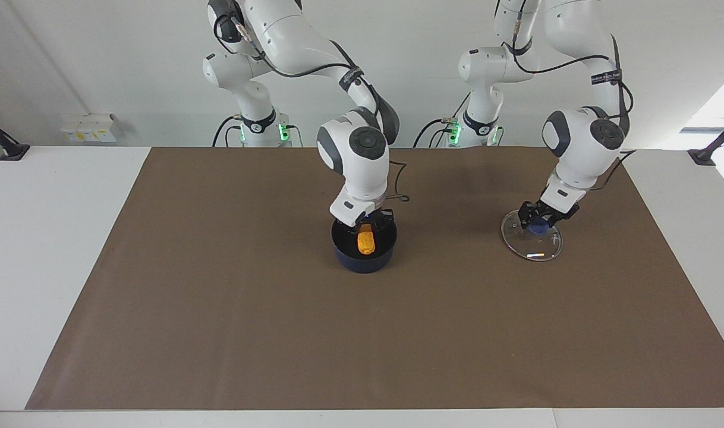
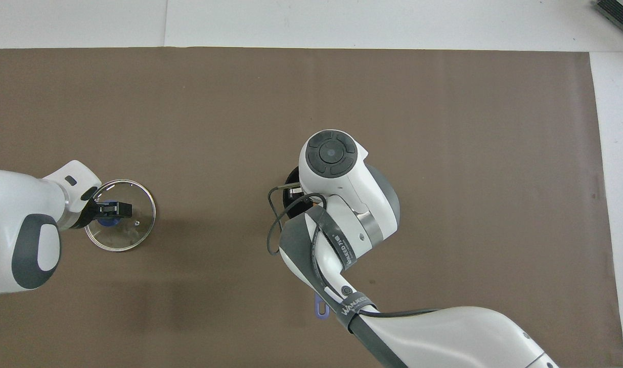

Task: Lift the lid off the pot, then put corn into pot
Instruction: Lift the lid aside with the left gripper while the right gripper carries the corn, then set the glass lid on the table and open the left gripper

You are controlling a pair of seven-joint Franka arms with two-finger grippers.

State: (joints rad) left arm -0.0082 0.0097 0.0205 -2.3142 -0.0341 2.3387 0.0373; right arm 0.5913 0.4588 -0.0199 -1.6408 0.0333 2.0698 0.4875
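Observation:
The dark blue pot (image 1: 350, 259) stands mid-mat, its handle tip (image 2: 320, 308) pointing toward the robots. My right gripper (image 1: 369, 226) reaches down into the pot, shut on the top end of the orange-yellow corn (image 1: 367, 242), which stands on end inside it. In the overhead view the right arm hides the corn. The clear glass lid (image 1: 534, 248) lies flat on the mat toward the left arm's end of the table. My left gripper (image 1: 539, 222) is down at the lid's blue knob (image 1: 538, 228). The lid (image 2: 130, 232) and the left gripper (image 2: 119, 208) also show in the overhead view.
A brown mat (image 1: 219, 309) covers most of the white table. Small white boxes (image 1: 91, 126) sit at the table edge by the right arm's base. A black cable (image 1: 397, 178) loops from the right wrist just above the pot.

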